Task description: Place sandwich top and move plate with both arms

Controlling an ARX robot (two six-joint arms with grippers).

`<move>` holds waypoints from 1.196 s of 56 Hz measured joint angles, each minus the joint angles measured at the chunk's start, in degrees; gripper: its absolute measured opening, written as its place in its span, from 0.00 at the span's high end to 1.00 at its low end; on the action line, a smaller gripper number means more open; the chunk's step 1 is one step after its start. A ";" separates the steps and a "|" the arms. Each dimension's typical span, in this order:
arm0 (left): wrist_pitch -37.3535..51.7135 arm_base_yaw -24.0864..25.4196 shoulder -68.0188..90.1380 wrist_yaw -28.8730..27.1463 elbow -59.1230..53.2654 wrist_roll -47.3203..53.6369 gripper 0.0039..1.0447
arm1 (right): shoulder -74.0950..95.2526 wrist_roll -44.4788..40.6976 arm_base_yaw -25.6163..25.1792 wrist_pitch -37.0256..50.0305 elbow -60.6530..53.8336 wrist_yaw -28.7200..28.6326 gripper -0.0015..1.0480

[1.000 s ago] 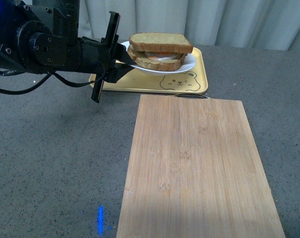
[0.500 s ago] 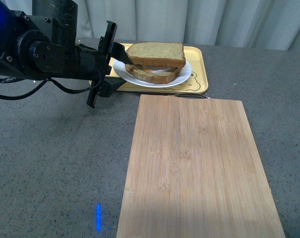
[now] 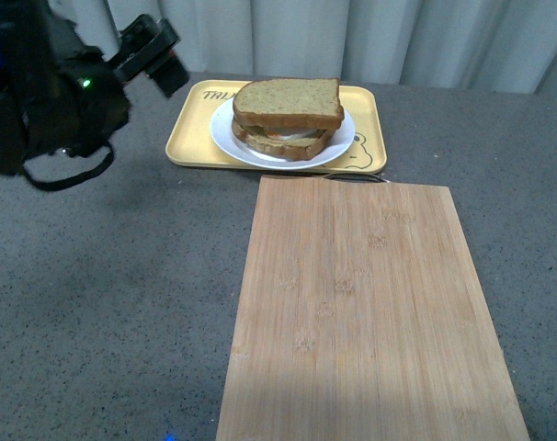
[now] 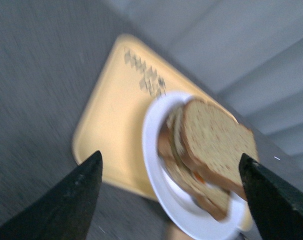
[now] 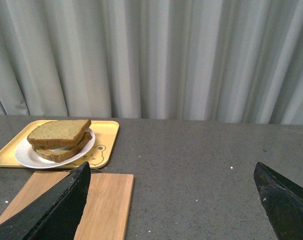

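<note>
One slice of bread, the sandwich top (image 3: 289,101), sits on the stacked sandwich, and the whole stack rests on the white plate (image 3: 338,147). That plate stands on the yellow tray (image 3: 188,136), which lies just beyond the bamboo board (image 3: 370,312) on the grey table (image 3: 113,303). My left gripper (image 4: 171,200) hangs clear of the tray, fingers spread wide and empty. My right gripper (image 5: 176,200) is well apart from everything, fingers (image 5: 59,207) also spread.

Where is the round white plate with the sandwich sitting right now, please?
In the front view, the round white plate rests on the rectangular yellow tray at the far side of the table, just beyond the bamboo cutting board.
</note>
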 joint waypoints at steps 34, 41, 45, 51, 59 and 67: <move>19.71 6.12 -32.04 -0.07 -37.86 31.82 0.97 | 0.00 0.00 -0.02 0.00 0.00 0.02 0.09; 17.16 6.95 -37.99 0.48 -41.64 31.98 0.97 | 0.00 0.00 0.00 0.00 0.00 0.02 0.09; 15.58 8.85 -41.18 3.50 -43.28 32.09 0.97 | 0.00 0.00 -0.02 0.00 0.00 0.02 0.09; 12.22 10.43 -46.90 3.89 -45.64 32.20 0.97 | 0.00 0.00 0.00 0.00 0.00 0.04 0.09; 2.47 10.54 -57.27 4.09 -46.71 32.26 0.97 | 0.00 -0.02 -0.02 0.00 0.00 0.02 0.09; -2.36 10.54 -64.83 4.09 -48.50 32.33 0.97 | 0.00 0.00 0.00 0.00 0.00 0.04 0.09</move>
